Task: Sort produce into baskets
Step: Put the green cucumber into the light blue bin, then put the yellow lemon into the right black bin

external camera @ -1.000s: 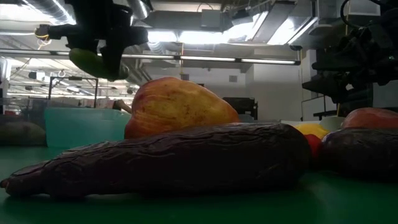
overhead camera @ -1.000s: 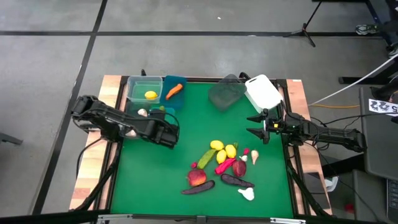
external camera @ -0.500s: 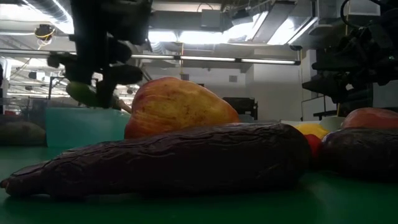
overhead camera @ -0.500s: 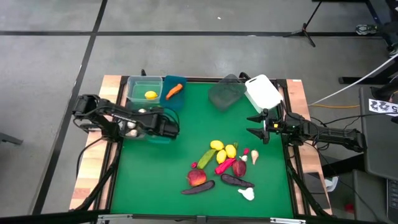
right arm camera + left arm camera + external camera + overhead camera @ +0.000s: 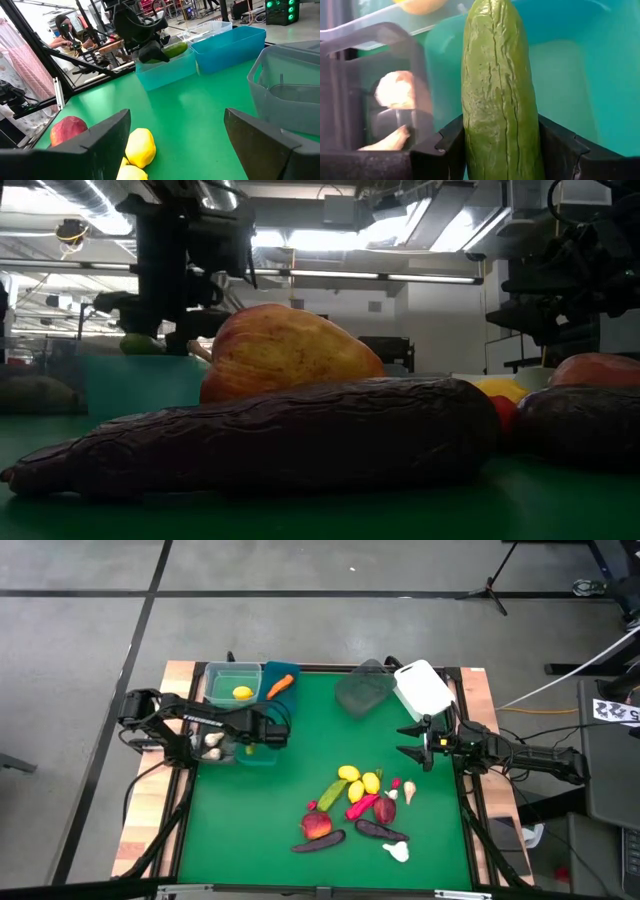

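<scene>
A green cucumber (image 5: 501,95) was held clamped in the left gripper (image 5: 262,730) over the teal basket (image 5: 570,65), while the right gripper (image 5: 409,740) was kept spread apart.

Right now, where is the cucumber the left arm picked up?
The cucumber is clamped in the left gripper, held over the teal basket at the table's left side, beside the blue basket.

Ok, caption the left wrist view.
Left hand holding a green cucumber over the teal basket.
</scene>
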Controlling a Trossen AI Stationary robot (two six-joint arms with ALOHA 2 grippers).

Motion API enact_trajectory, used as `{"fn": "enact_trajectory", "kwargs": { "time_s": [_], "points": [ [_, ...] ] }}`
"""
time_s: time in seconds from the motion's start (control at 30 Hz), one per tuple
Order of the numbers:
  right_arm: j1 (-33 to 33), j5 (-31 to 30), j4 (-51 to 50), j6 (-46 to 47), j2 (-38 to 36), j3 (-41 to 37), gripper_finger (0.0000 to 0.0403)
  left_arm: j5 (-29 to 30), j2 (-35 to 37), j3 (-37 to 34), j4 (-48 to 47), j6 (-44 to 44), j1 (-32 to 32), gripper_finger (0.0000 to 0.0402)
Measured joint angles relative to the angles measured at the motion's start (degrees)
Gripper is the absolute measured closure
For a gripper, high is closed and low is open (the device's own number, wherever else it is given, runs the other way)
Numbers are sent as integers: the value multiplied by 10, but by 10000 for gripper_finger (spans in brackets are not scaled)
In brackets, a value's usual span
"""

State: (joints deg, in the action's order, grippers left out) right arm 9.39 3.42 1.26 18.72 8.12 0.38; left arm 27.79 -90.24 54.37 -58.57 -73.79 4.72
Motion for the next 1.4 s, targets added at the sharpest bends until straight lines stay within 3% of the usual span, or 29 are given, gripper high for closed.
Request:
{"fn": "enact_trajectory", "kwargs": {
  "time_s": [0.3, 0.73, 0.93, 1.17, 1.4],
  "points": [
    [0, 0, 0, -2, 0, 0, 84, 0, 0, 0, 11, 20, -1, 207],
    [0, 0, 0, -2, 0, 0, 84, -5, 2, 2, 35, 92, -10, 110],
    [0, 0, 0, -2, 0, 0, 84, -6, 18, 59, 41, 145, -32, 108],
    [0, -13, -2, 15, 0, 0, 84, -6, 21, 134, 132, 259, -78, 111],
    [-1, 38, -13, 36, 27, 30, 84, 33, 21, 156, 156, 319, -111, 111]
  ]
}}
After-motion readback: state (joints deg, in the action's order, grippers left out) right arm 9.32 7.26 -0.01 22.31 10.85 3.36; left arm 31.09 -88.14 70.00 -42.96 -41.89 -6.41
